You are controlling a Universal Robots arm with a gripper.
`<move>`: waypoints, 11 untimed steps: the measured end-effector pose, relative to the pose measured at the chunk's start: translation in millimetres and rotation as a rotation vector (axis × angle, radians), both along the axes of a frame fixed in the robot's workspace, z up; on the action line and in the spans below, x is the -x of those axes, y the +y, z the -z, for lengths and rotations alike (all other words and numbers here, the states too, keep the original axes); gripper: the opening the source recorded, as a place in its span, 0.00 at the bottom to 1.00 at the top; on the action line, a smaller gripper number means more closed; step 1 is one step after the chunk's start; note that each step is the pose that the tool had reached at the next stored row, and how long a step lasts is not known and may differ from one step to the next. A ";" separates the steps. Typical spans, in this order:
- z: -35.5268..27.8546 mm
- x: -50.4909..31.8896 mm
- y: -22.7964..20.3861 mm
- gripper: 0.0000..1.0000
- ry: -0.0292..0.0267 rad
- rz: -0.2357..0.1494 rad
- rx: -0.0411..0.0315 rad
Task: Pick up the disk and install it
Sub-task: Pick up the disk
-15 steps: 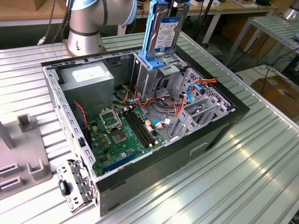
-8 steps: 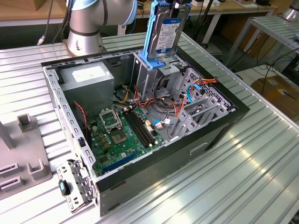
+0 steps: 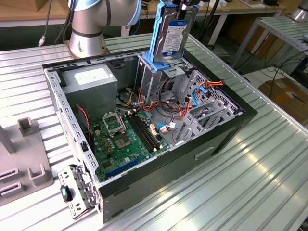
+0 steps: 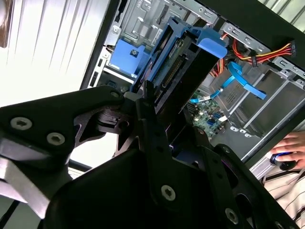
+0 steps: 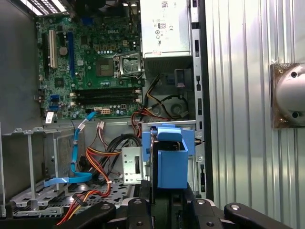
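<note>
While the disk (image 3: 174, 33) hangs upright from the gripper (image 5: 169, 207), which is clamped on its upper end, its long axis runs straight down from the gripper toward the grey metal cage (image 3: 155, 79) directly beneath. The lower end sits at the cage's open top, and I cannot tell whether it has entered the slot. Its blue rails (image 3: 154, 41) run down the sides, and the label faces the exterior view's camera. The cage stands at the back of an open computer case (image 3: 226, 127), with the power supply (image 3: 91, 82) beside it toward the exterior view's left, the green board (image 3: 122, 139) on the case floor and coloured cables (image 3: 171, 103) bundled between. The case lies on a ribbed metal surface (image 3: 240, 192), which also carries the arm's base (image 3: 89, 33) and a grey fixture (image 3: 29, 163) at the exterior view's left. Beyond stand a workbench (image 3: 240, 7) and a cardboard box (image 3: 284, 91) on the floor. In the second wrist view a person's hand (image 4: 288, 143) rests past the case's edge.
</note>
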State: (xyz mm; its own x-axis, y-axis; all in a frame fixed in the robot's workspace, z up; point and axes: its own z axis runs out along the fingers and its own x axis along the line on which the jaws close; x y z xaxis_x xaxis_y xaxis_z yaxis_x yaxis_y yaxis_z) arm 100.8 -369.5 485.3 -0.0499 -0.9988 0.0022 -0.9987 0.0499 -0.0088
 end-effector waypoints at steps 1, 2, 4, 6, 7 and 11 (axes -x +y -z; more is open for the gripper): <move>0.0 0.0 -0.6 0.35 0.0000 0.000 0.0001; 0.0 0.0 -0.6 0.35 0.0000 0.000 0.0001; 0.0 0.0 -0.8 0.35 0.0000 0.000 0.0004; -3.2 0.0 -0.8 0.35 0.0000 0.000 0.0004; -4.6 0.0 -0.8 0.35 0.0000 0.000 0.0007; -4.7 0.0 -0.9 0.35 0.0000 0.000 0.0011</move>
